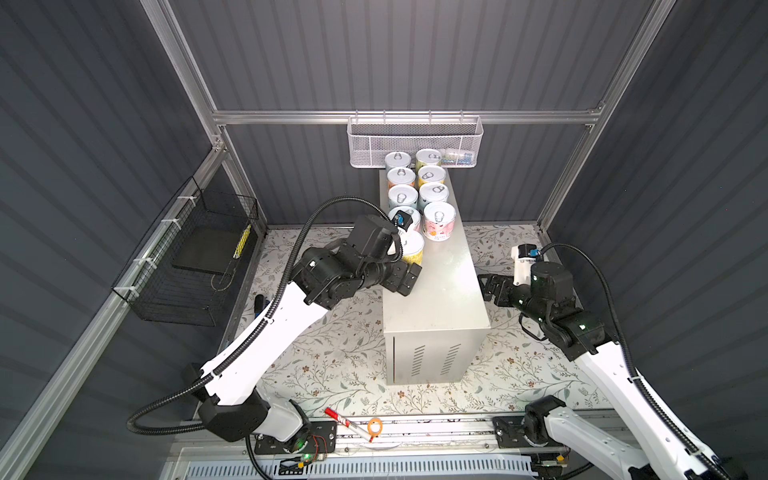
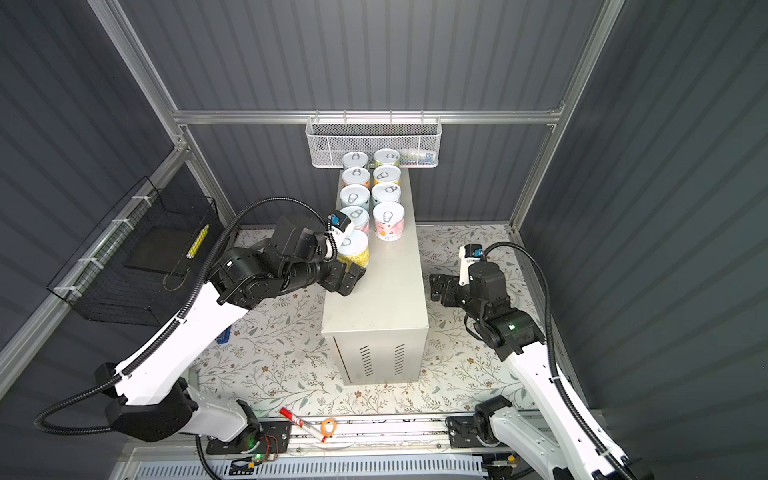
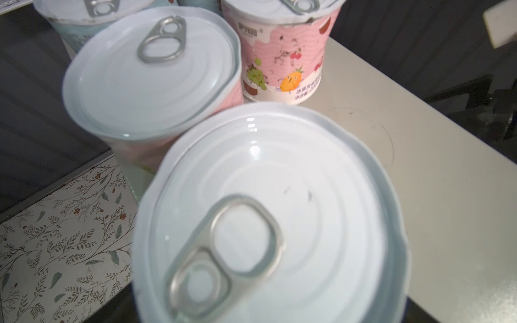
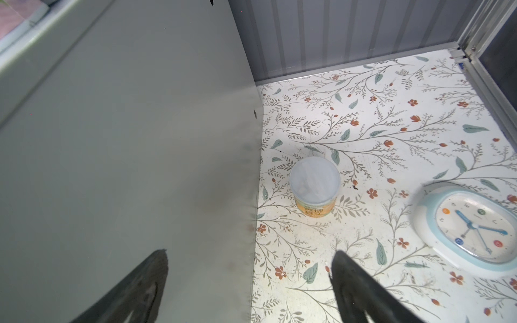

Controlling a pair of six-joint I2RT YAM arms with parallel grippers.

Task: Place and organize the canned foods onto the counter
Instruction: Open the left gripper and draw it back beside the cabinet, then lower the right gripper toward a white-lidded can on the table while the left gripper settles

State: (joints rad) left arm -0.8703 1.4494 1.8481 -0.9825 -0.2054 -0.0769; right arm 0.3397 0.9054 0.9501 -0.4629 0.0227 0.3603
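Canned foods (image 1: 433, 192): nine stand upright on the table (image 1: 440, 291), in two rows running up the middle of both top views. The left row has five and the right row four.
Yellow can (image 1: 414, 249): lowest in the left row, just beside the pink one above it.
Orange can (image 4: 314, 186): on the floral surface (image 4: 391, 125) at mid-frame of the right wrist view, just beside the table's side wall.
Progress: nearly done, by my judgement — only the orange can is left, and the right row has room below it.
Left tool (image 1: 405, 277): at the yellow can's lower edge. The can hides its jaws, so I cannot tell whether it grips.
Right tool (image 4: 250, 253): spread wide and empty — the orange can sits ahead of it, apart.
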